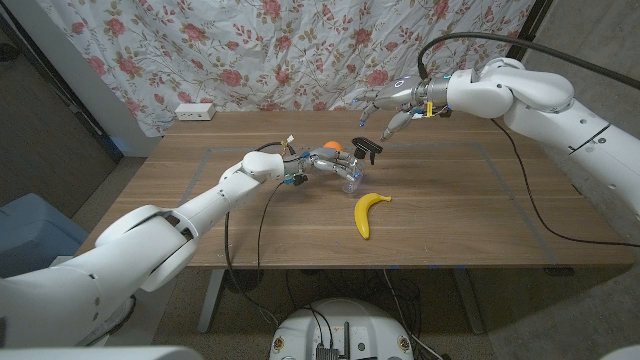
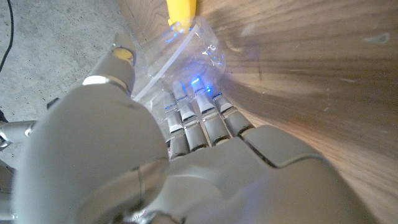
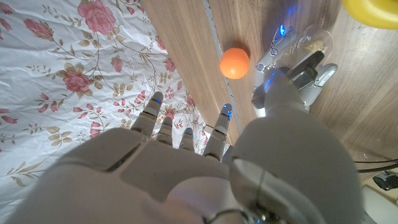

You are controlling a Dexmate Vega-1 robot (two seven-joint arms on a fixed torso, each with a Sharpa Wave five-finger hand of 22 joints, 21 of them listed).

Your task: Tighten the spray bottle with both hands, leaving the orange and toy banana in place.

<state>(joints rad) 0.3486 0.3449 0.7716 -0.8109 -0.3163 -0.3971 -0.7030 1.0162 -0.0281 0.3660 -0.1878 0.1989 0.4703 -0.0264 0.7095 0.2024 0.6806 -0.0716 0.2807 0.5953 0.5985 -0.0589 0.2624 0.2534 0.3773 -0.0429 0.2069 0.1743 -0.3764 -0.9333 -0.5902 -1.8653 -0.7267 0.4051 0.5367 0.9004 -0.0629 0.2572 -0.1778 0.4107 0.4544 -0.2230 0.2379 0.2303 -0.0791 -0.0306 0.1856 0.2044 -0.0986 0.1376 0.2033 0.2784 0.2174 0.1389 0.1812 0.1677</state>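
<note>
A clear spray bottle (image 1: 350, 178) with a black spray head (image 1: 367, 150) stands at the middle of the table. My left hand (image 1: 318, 165) grips its clear body from the left; in the left wrist view my fingers (image 2: 199, 118) wrap the bottle (image 2: 186, 56). My right hand (image 1: 385, 103) hovers above and behind the spray head, fingers spread and holding nothing. The right wrist view shows that hand (image 3: 186, 155) above the bottle (image 3: 311, 43). An orange (image 1: 333, 147) (image 3: 234, 62) sits just behind my left hand. A yellow toy banana (image 1: 368, 213) (image 2: 180, 12) lies in front of the bottle.
A flowered curtain (image 1: 300, 50) hangs behind the wooden table (image 1: 470, 200). A white power strip (image 1: 195, 112) lies at the table's back left corner. Cables trail from both arms over the tabletop.
</note>
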